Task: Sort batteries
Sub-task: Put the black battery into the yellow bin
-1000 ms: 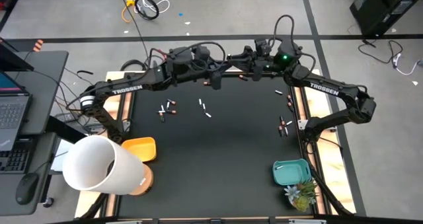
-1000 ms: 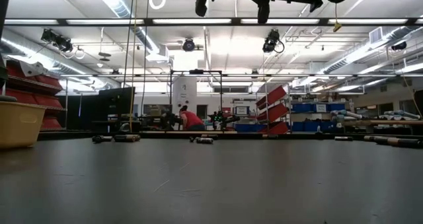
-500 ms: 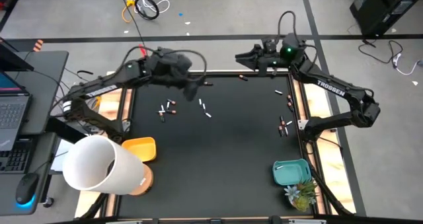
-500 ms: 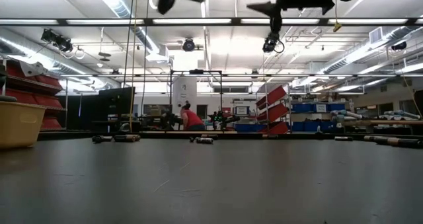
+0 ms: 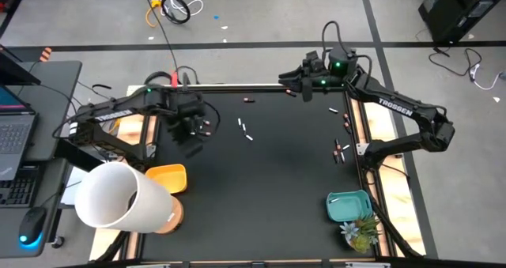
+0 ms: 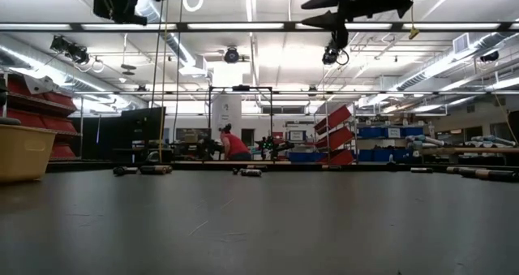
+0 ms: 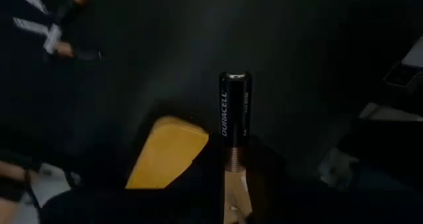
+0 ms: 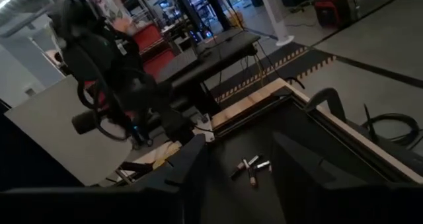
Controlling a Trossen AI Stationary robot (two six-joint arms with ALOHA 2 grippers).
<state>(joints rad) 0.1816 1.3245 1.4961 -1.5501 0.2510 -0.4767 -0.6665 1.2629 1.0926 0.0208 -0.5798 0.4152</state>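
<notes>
The left gripper (image 5: pixel 192 131) hangs above the black table (image 5: pixel 269 181) toward its 10 o'clock area, clenched on a dark Duracell battery (image 7: pixel 234 115) that stands up between its fingers, copper end down — the yellow bin (image 7: pixel 168 151) shows to the left of it in the wrist view. The right gripper (image 5: pixel 288 80) is held high over the table's far edge near 12 o'clock, its fingers (image 8: pixel 192 168) parted and holding nothing. Loose batteries (image 5: pixel 246 130) lie near the centre-left — others (image 5: pixel 341 149) rest at the 3 o'clock edge. A teal bin (image 5: pixel 349 205) sits at 5 o'clock.
</notes>
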